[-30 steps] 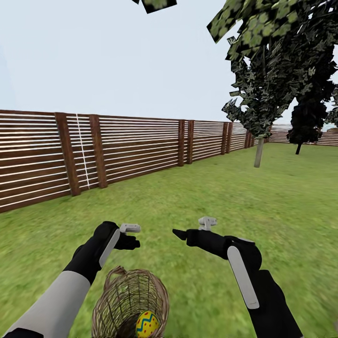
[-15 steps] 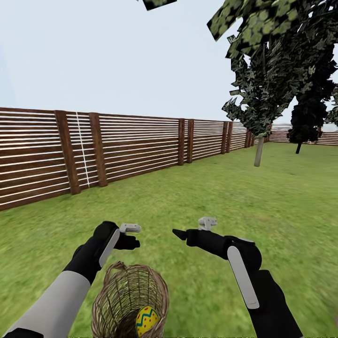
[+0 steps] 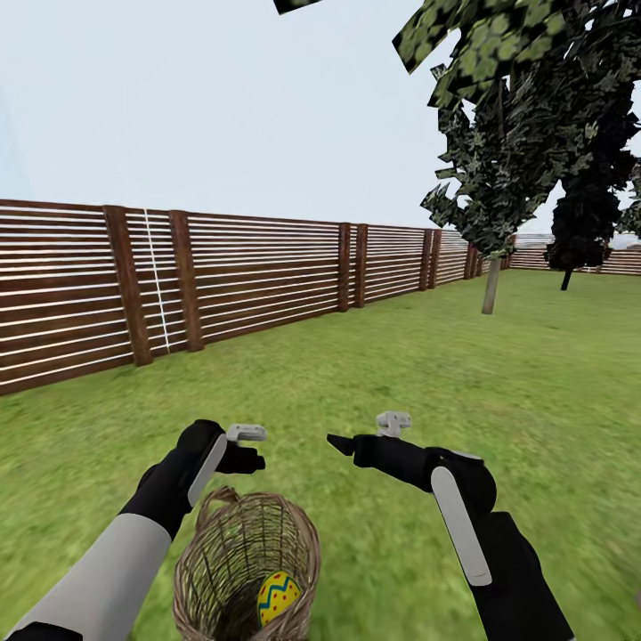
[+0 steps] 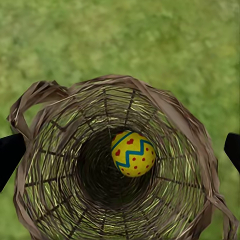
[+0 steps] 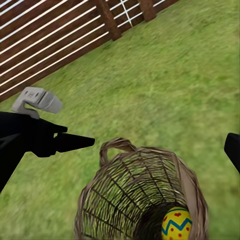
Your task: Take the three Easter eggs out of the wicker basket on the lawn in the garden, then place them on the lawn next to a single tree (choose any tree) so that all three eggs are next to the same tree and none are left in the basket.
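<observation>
The wicker basket (image 3: 247, 565) stands upright on the lawn (image 3: 427, 374), one Easter egg (image 3: 279, 597) visible inside, perhaps hiding others, so both the left gripper (image 3: 252, 448) and right gripper (image 3: 361, 436) hover wide-open, empty, above it.

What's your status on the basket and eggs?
Both grippers open: left gripper over the basket, right gripper beside it. One egg visible inside. Nothing blocking.

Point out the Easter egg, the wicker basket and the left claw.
Easter egg (image 4: 132, 153): left wrist view, on its blue zigzag band.
Wicker basket (image 3: 303, 534): head view, on the braided rim.
Left claw (image 5: 75, 142): right wrist view, on its dark fingertip.
</observation>
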Motion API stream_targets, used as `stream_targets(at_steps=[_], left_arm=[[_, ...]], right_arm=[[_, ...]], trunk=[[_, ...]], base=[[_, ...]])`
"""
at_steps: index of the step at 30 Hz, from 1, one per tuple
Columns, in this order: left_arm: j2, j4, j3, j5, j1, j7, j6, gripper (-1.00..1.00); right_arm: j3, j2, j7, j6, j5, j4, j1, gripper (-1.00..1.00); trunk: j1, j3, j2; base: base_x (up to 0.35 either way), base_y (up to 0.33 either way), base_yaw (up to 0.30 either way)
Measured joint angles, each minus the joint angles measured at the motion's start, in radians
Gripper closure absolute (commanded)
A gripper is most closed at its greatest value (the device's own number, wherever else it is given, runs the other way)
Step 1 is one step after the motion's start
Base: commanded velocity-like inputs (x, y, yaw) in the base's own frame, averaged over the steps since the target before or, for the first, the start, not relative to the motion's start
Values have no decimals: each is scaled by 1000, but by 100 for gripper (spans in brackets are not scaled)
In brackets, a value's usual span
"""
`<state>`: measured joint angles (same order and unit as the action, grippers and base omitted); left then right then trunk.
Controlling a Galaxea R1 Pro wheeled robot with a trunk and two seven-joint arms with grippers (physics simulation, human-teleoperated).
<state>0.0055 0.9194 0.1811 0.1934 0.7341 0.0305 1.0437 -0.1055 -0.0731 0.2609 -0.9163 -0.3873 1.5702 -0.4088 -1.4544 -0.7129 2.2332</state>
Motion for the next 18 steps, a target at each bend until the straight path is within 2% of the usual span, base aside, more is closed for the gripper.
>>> stream_targets(at_steps=[7,18], left_arm=[[0,-6,0,0,0,0,0,-100],[1,-105,0,0,5,1,0,-100]], right_arm=[[0,0,0,0,0,0,0,-100],[0,1,0,0,0,0,0,-100]], trunk=[[-27,-22,49],[-69,-56,126]], base=[[0,0,0],[0,0,0]])
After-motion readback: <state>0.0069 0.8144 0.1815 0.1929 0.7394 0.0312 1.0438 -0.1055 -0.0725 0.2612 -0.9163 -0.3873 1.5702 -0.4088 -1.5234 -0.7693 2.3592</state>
